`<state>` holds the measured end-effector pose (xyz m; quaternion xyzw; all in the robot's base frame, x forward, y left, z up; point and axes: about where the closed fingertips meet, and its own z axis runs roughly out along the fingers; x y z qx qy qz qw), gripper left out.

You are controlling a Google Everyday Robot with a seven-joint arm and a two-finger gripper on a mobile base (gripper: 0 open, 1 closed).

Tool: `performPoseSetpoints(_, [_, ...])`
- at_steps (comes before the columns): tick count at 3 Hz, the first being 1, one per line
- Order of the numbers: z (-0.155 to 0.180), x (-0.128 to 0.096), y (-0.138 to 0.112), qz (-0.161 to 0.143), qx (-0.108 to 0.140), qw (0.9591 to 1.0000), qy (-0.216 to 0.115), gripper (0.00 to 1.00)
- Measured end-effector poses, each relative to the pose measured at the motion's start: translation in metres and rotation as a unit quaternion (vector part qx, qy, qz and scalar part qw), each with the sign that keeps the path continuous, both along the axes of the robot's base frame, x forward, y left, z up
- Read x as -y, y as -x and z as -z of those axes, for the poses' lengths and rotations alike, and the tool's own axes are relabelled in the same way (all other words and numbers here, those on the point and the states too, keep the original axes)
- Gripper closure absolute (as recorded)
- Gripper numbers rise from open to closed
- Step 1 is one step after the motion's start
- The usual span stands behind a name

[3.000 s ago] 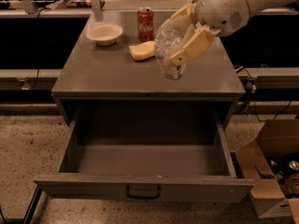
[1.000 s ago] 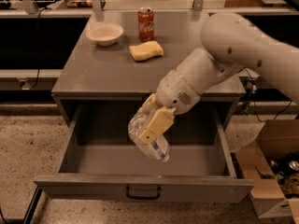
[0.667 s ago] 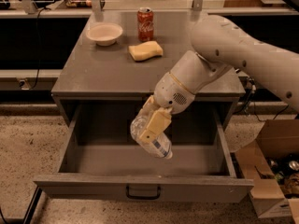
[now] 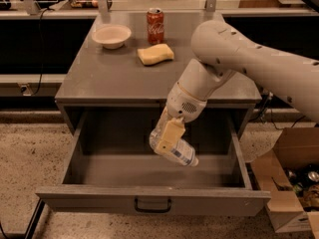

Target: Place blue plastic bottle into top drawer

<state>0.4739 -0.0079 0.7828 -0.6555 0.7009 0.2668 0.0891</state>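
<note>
We see the tool (image 4: 167, 142), low over the open drawer (image 4: 89, 195), clasping the bottle (image 4: 185, 156), its near finger hiding the bottle's middle; arm (image 4: 269, 71) and cardboard box (image 4: 286, 205) run off the right edge.

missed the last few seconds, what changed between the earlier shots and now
The gripper, now opening around the blue plastic bottle, carried it from above the tabletop down over the open top drawer, tilting it nearly flat. The bowl, red can, sponge and drawer stayed put.
</note>
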Motion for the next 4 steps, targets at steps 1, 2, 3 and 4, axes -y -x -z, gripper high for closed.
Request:
performPoseSetpoints(1, [0.016, 0.010, -0.003, 0.046, 0.015, 0.9979, 0.044, 0.60])
performPoseSetpoints(2, [0.023, 0.012, -0.016, 0.093, 0.038, 0.9927, 0.068, 0.37])
performPoseSetpoints(3, [0.032, 0.007, -0.022, 0.128, 0.050, 0.9878, 0.073, 0.13])
performPoseSetpoints(4, [0.048, 0.001, -0.017, 0.148, 0.034, 0.9852, 0.080, 0.00])
